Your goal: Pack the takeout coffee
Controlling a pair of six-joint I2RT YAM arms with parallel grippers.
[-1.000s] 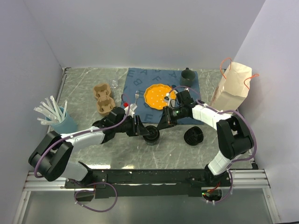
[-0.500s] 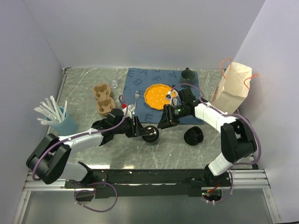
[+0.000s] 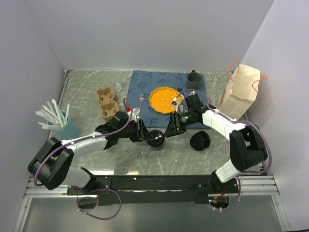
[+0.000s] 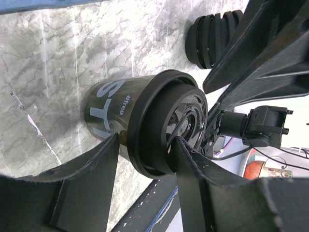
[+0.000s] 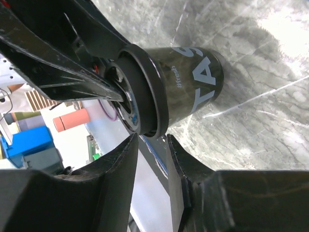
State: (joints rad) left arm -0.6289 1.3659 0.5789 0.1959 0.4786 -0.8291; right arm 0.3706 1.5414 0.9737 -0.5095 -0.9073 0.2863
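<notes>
The takeout coffee (image 3: 156,138) is a small black cup with grey lettering, upright on the marble table with a black lid on it. My left gripper (image 3: 147,137) reaches in from the left and is part open at it; in the left wrist view its fingers (image 4: 101,164) straddle the cup (image 4: 106,108) at the lid (image 4: 164,125). My right gripper (image 3: 168,134) comes in from the right. In the right wrist view its tips (image 5: 152,140) sit narrowly apart on either side of the lid's rim (image 5: 145,87), beside the cup (image 5: 198,82).
A stack of black ribbed lids (image 3: 200,140) lies right of the cup. A paper bag (image 3: 239,92) stands at the far right. A cardboard carrier (image 3: 106,101), a blue cup of straws (image 3: 65,125), an orange plate (image 3: 163,99) and a green mug (image 3: 194,79) are behind.
My right gripper has opened a little. The left gripper and cup have stayed put.
</notes>
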